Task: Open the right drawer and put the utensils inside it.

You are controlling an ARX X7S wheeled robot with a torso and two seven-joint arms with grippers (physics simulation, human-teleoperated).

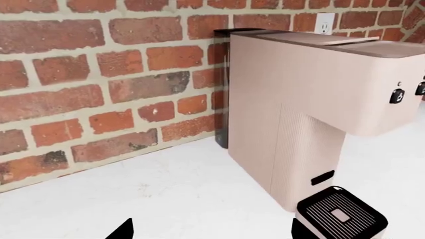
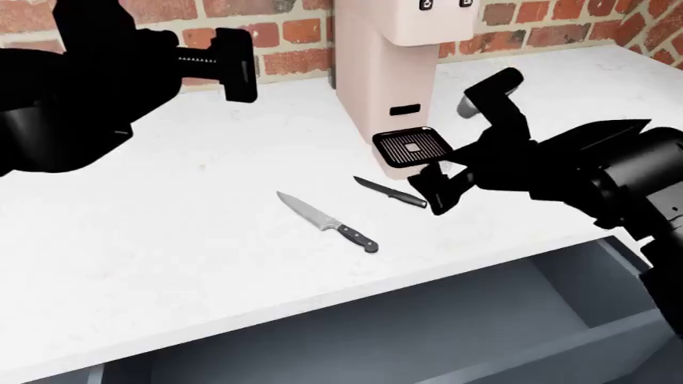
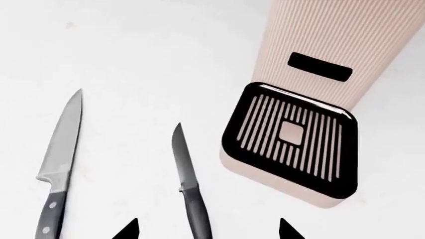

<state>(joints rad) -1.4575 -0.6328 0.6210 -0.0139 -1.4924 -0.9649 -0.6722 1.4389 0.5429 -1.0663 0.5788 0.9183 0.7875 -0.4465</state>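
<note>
Head view: my right fingers (image 2: 436, 190) hang spread apart above the white desk (image 2: 160, 240), just over the handle end of the paring knife (image 2: 389, 192). They hold nothing. In the right wrist view both fingertips (image 3: 129, 230) show as dark points at the frame edge, with the paring knife's (image 3: 186, 184) handle lying between them, and I cannot tell whether they touch it.

The paring knife lies flat on the desk, just in front of the drip tray (image 2: 411, 149) of the pink coffee machine (image 2: 382, 56). The chef's knife (image 2: 325, 222) lies flat near it, farther from the machine, blade silver and handle black with rivets. The two knives are apart and roughly parallel in the right wrist view, where the chef's knife (image 3: 58, 164) lies beside the paring knife.

The right drawer (image 2: 427, 328) stands pulled out below the desk's front edge, its grey interior exposed.

My left fingers (image 2: 237, 64) are raised over the far left of the desk, near the brick wall (image 2: 283, 60). In the left wrist view two fingertips (image 1: 123, 231) stand well apart with nothing between them, facing the coffee machine (image 1: 312, 99) and the wall (image 1: 99, 84). A wall socket (image 1: 323, 23) shows above the machine.
</note>
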